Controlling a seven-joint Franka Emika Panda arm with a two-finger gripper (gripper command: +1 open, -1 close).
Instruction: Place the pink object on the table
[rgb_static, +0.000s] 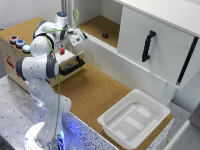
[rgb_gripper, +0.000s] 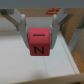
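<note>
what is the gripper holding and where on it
The gripper holds the pink block, a finger on each of two opposite sides, near its upper edge.

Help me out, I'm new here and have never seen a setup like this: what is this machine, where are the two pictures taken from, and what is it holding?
The white jointed machine is a robot arm. One picture looks at the whole scene from off the arm; the other comes from a camera on its wrist. In the wrist view, its gripper is shut on a pink object, a block marked N. The brown cork table carries a white tray and a box with a black handle; a small dark piece lies farther back.
</note>
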